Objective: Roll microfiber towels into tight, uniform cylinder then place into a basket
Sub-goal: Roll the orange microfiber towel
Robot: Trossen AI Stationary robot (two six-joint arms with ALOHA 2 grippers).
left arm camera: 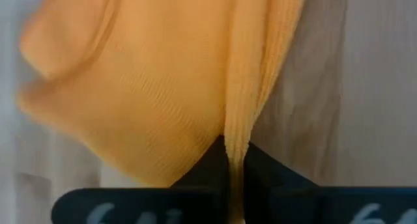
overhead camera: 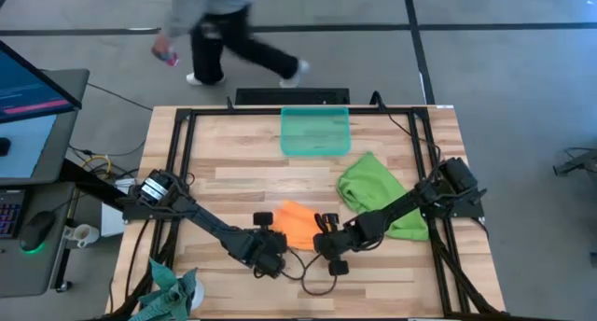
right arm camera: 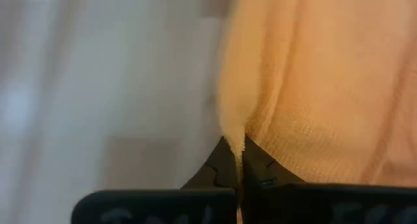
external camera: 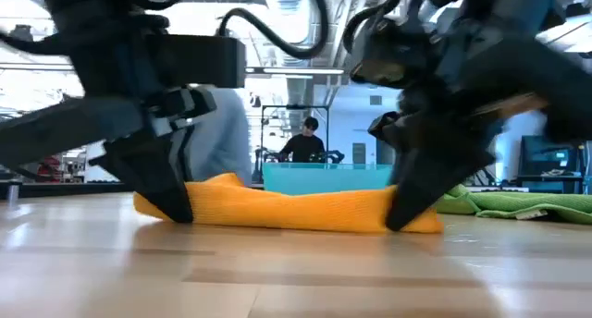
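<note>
Wooden desk (overhead camera: 233, 172), orange towel (overhead camera: 297, 223) pinched at both ends.
You see left gripper (left arm camera: 234, 160) and right gripper (right arm camera: 238, 152) clenched on its folds in wrist and low views; overhead adds basket (overhead camera: 315, 132).

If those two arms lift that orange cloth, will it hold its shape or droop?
Probably droop: the orange towel lies on the table between the left gripper and right gripper, each pinching an end. It looks light and folds softly, so it likely won't slip or roll.
</note>
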